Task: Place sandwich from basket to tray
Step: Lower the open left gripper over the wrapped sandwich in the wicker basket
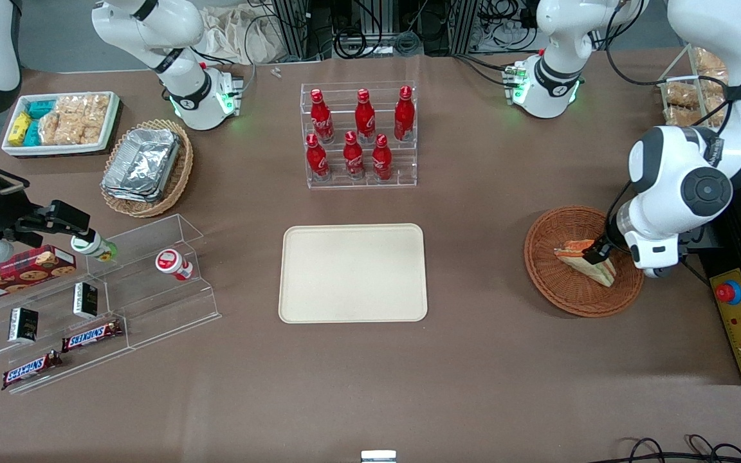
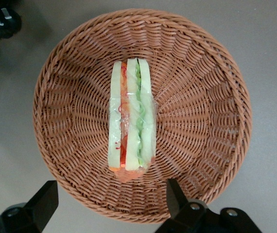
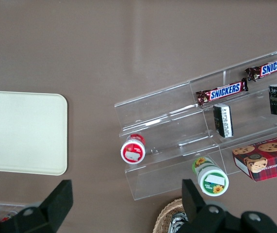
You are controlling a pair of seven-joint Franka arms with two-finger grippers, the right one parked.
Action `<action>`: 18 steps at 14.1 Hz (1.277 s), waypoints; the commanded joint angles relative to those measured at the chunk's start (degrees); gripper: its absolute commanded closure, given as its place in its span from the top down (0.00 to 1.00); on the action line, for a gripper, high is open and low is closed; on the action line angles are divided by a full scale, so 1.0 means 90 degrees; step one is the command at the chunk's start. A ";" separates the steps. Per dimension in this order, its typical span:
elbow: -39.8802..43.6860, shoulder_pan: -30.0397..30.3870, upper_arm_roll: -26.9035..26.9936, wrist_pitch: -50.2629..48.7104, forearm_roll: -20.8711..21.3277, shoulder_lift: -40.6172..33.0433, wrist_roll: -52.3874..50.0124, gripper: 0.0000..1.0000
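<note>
Over the basket point(image 1: 583, 260), gripper point(image 2: 110, 204) apparently open above sandwich point(image 2: 131, 121).

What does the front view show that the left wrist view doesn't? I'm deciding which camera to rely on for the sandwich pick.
Of the two, only the front view shows the tray, bare, toward the parked arm's end from the basket, plus the rack of red bottles and the working arm itself. Only the left wrist view shows the sandwich's filling layers edge-on, centred in the basket, and the gripper open, fingers apart and not touching the wrap. Both show the sandwich in the basket with the gripper well above it.
</note>
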 commanded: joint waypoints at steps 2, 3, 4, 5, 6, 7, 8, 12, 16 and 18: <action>-0.0432 0.0021 0.0115 0.0521 0.0340 -0.0102 -0.0168 0.99; -0.0442 0.0031 0.0144 0.0560 0.0340 -0.0063 -0.0168 0.99; -0.0442 0.0022 0.0144 0.0580 0.0340 -0.0044 -0.0168 0.99; -0.0452 0.0021 0.0144 0.0600 0.0340 -0.0014 -0.0178 0.99; -0.0462 0.0050 0.0154 0.0687 0.0340 0.0025 -0.0178 0.99; -0.0481 0.0109 0.0154 0.0794 0.0340 0.0083 -0.0168 0.99; -0.0481 0.0109 0.0154 0.0892 0.0340 0.0132 -0.0178 0.99; -0.0481 0.0109 0.0154 0.1010 0.0340 0.0220 -0.0178 0.99; -0.0491 0.0109 0.0154 0.1370 0.0340 0.0444 -0.0178 0.99; -0.0491 0.0109 0.0154 0.1507 0.0340 0.0542 -0.0178 0.99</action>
